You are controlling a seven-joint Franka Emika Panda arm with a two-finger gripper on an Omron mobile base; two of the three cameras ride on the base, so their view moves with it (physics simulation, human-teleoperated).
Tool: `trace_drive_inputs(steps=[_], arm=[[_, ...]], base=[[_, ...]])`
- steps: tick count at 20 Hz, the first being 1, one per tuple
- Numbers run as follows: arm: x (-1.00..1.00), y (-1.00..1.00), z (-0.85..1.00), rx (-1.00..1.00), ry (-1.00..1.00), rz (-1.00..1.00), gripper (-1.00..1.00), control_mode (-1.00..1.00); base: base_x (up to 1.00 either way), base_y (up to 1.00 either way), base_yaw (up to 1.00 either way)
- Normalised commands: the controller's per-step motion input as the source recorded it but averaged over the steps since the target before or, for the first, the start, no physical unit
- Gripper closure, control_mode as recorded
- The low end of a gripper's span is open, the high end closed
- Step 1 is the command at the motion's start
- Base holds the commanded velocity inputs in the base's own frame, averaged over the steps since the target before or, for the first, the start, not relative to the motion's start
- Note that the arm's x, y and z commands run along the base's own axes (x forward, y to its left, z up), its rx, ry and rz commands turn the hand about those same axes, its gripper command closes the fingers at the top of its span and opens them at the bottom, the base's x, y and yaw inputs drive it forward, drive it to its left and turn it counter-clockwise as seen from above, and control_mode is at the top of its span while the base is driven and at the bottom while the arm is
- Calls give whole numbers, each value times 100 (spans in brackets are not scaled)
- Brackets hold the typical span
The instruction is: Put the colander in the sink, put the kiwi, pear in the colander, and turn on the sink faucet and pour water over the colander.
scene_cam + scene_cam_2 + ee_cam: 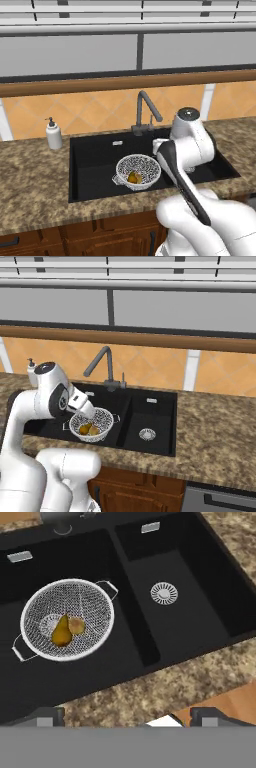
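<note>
1. While the colander [67, 620] sat in the large left basin of the sink [200, 619], the pear [61, 632] and kiwi [76, 626] lay touching inside it.
2. Faucet work was probably next: the sink faucet [145, 111] stood behind the basin divider, its small lever hard to make out.
3. Empty and spread wide, the gripper [127, 714] hovered above the front rim and would need to approach the lever slowly.

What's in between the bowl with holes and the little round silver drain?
In the hand view, the black wall dividing the sink basins lies between the colander and that drain; otherwise bare black sink floor.
</note>
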Motion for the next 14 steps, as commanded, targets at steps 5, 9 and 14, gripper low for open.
trace_drive_inputs(steps=[5, 9, 14], arm=[[14, -86, 6, 21, -37, 31, -100, -100], [53, -52, 10, 25, -55, 24, -100, -100], [40, -30, 2, 8, -50, 15, -100, -100]], base=[[0, 0, 0], [0, 0, 0], [0, 0, 0]])
